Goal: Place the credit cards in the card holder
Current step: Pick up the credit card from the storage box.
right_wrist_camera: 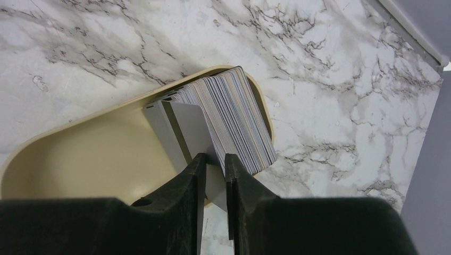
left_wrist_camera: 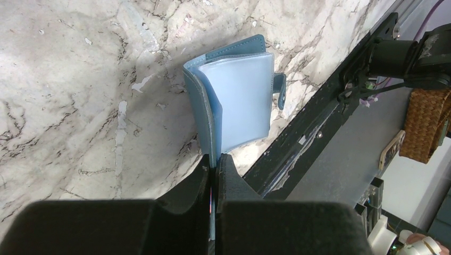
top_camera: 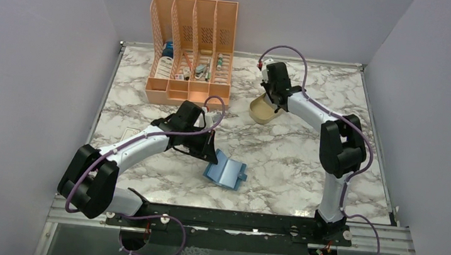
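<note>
While my left gripper [left_wrist_camera: 215,159] clamps the wallet [left_wrist_camera: 242,101] to hold it open, right gripper [right_wrist_camera: 214,162] straddles a grey card [right_wrist_camera: 186,127], can't tell if pinched

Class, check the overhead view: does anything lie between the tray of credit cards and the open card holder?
Nothing visible does. Bare marble table runs from the beige tray to the card holder. The left gripper pinches the holder's edge from its left side, off that line.
</note>
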You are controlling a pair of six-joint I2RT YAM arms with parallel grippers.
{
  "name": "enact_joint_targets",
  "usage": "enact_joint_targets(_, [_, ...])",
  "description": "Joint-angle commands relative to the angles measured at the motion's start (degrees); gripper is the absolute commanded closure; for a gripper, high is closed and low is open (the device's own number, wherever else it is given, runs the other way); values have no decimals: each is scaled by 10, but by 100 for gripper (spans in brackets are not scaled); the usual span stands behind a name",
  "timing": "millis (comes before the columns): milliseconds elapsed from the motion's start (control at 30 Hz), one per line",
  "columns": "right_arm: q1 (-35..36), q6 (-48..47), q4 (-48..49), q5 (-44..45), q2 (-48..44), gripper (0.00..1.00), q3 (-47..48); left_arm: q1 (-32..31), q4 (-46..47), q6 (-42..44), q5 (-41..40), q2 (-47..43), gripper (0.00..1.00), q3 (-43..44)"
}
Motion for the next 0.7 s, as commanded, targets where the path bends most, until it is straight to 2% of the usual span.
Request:
enact_joint_targets(0, [-2,3,2,-18,-39,82,0,2,-2,2,18,-17,100,-6])
enact_joint_targets(267, [-2,9,-7,-36,-50,88,-1,3,-2,0,16,-19,100,-8])
enact_joint_targets(400, [-1,20,-22,-65,-61,99,1,3,-2,-3,12,-18,100,-8])
enact_joint_targets(667, [-1,105,-64,-143,-137,99,-28,3,56,-78,22,-16,100,-18])
